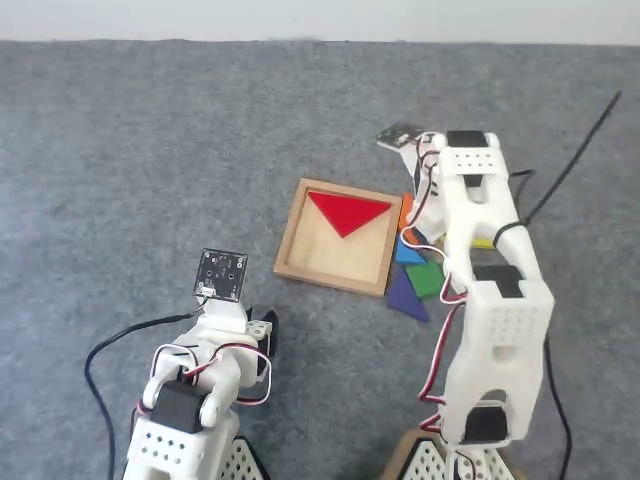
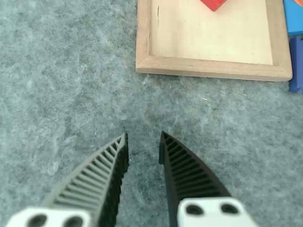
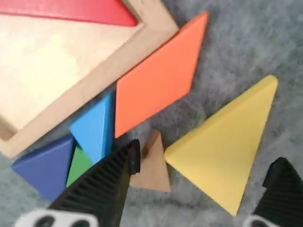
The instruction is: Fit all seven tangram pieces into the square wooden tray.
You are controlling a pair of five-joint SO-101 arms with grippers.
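Right fingers (image 3: 104, 184), spread wide, straddle the yellow triangle (image 3: 227, 146) at the wooden tray's (image 1: 289, 228) 3 o'clock, with the red triangle (image 1: 347, 212) already inside at 12 o'clock — left fingers (image 2: 189, 170) hover narrowly parted and empty at 7.

The grey fuzzy counter (image 2: 57, 71) is wide open around the left end effector (image 2: 143, 137); only bare counter lies between it and the rim of the square wooden tray (image 2: 208, 68); inside, a red triangle (image 1: 347, 212) fills one edge, the rest is bare; past the tray, the orange slanted piece (image 3: 156, 80), light blue triangle (image 3: 94, 127), small wooden triangle (image 3: 151, 165) and yellow triangle (image 3: 227, 146) crowd close.
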